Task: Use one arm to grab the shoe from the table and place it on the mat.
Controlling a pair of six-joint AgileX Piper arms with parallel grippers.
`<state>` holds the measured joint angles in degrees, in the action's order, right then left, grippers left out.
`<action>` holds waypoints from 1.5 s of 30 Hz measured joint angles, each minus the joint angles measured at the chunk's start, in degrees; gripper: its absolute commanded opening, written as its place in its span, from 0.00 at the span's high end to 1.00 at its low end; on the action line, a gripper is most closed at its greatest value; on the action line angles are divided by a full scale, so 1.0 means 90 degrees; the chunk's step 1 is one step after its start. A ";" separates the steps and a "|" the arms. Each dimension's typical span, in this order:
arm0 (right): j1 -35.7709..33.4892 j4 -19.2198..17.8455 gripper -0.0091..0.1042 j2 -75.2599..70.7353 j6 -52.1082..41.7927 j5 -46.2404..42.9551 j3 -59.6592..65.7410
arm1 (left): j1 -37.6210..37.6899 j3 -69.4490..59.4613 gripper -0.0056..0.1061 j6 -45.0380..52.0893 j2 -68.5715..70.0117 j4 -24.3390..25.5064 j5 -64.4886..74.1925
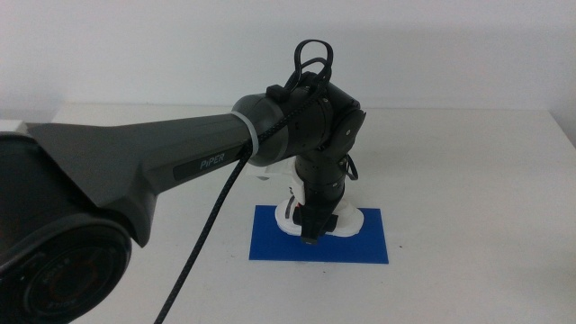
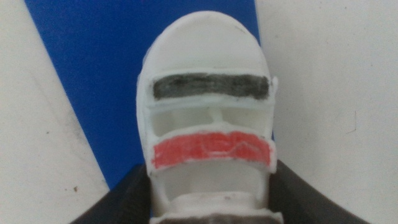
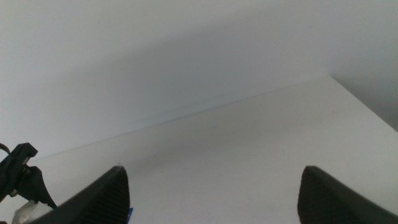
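The dark arm point(image 1: 180, 162) with "PiPER" lettering reaches in from the left over the white table point(image 1: 468, 180). Its left gripper point(image 1: 310, 227) points down and is shut on the white shoe point(image 1: 346, 219), which is over the middle of the blue mat point(image 1: 270, 241). In the left wrist view the shoe point(image 2: 208, 118), with two dark straps and one red strap, sits between the two dark fingers point(image 2: 127, 202), and the mat point(image 2: 93, 74) lies under it. I cannot tell whether the sole touches the mat. The right gripper point(image 3: 214, 193) is open and empty, away from the shoe.
The right wrist view shows bare table point(image 3: 249, 143), its far edge and a pale wall. Part of the left arm point(image 3: 18, 168) shows at that view's side. A black cable point(image 1: 211, 225) hangs from the left arm.
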<state>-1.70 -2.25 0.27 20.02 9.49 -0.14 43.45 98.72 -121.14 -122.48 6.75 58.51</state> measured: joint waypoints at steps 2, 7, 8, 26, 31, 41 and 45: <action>0.0000 0.0000 0.22 0.0000 0.0000 0.0000 0.0000 | 0.0000 0.0000 0.80 0.0000 -0.0035 0.0000 0.0000; 0.0000 0.0000 0.22 0.0000 0.0000 0.0000 0.0000 | 0.0000 0.0000 0.79 0.0000 -0.0242 -0.0013 -0.0052; 0.0000 0.0000 0.22 0.0000 0.0000 0.0000 0.0000 | 0.0000 0.0000 0.78 0.0000 -0.0258 -0.0013 -0.0068; 0.0000 0.0000 0.22 0.0000 0.0000 0.0000 0.0000 | -0.0003 -0.0073 0.11 0.0771 0.0761 0.0229 0.0787; 0.0000 0.0000 0.22 0.0000 0.0000 0.0000 0.0000 | -0.0117 -0.0768 0.11 0.3764 0.2803 0.1643 0.1053; 0.0000 0.0000 0.22 0.0000 0.0000 0.0000 0.0000 | -0.2162 -0.5279 0.11 1.1844 0.6465 0.0018 -0.4147; 0.0000 0.0000 0.22 0.0000 0.0000 0.0000 0.0000 | -0.2990 -0.7428 0.11 1.2561 0.7732 -0.0174 -0.6436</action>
<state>-1.70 -2.25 0.27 20.02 9.49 -0.14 16.53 31.87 -8.08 -52.89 5.18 0.59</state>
